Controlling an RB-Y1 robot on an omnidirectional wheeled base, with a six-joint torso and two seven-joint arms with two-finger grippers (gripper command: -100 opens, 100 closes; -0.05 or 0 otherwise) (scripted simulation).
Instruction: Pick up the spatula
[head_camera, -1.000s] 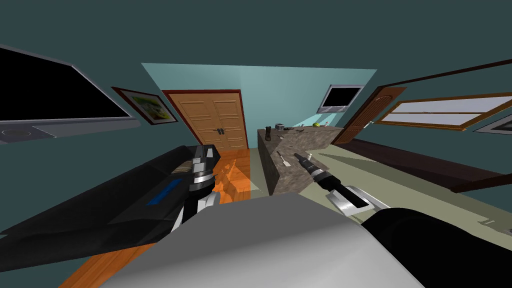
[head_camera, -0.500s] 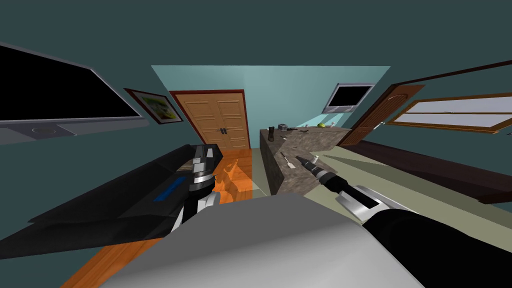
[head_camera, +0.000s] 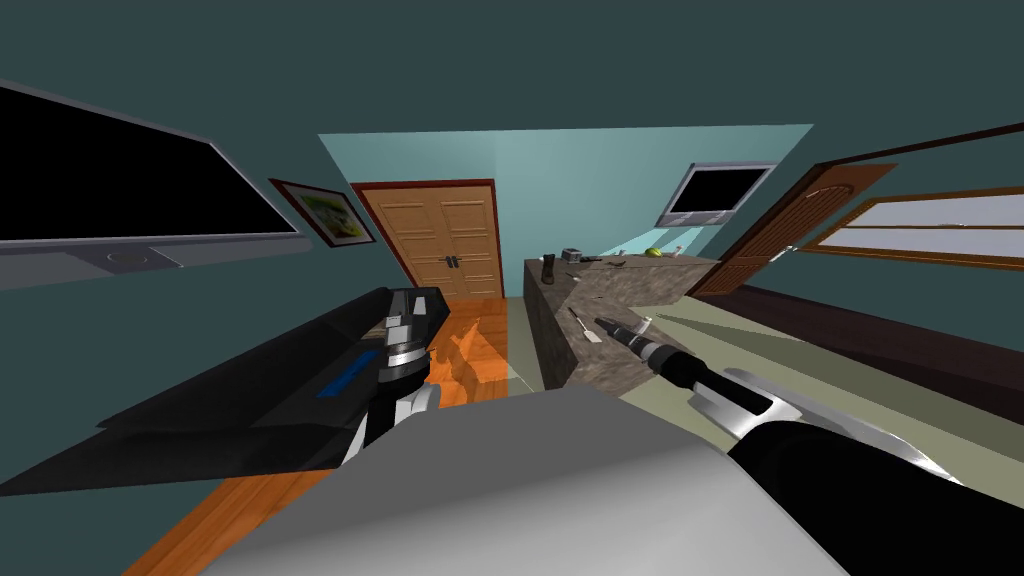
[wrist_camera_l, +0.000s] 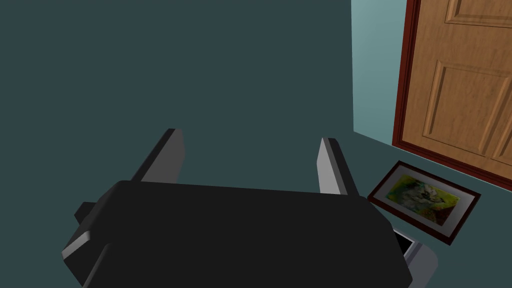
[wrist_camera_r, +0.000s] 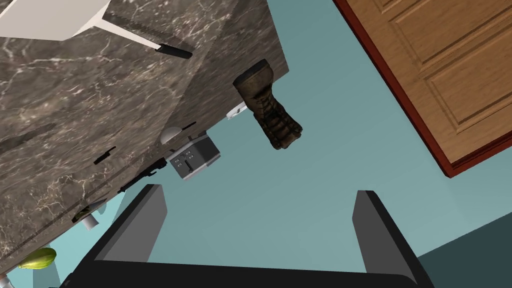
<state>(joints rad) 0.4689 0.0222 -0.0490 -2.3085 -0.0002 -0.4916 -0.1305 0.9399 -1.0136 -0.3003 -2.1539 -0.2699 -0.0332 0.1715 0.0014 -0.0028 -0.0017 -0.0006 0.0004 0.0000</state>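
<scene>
Left arm (head_camera: 250, 405) black, white-patched, silver-ringed at the wrist — left claw (wrist_camera_l: 250, 136) grey-bladed, black-bodied.

White-bladed, black-handled spatula (wrist_camera_r: 75, 20) flat on marble counter (wrist_camera_r: 100, 100)

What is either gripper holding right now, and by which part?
Nothing. The right gripper is open and empty, the spatula lying untouched on the counter; the left gripper is open and empty too.

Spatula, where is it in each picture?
Head view: the spatula lies on the marble counter, close to the right gripper.
Right wrist view: on that counter, beyond the open jaws, apart from the brown boot.
Left wrist view: wall and wooden double door instead.
Shared landmark: that door.
</scene>
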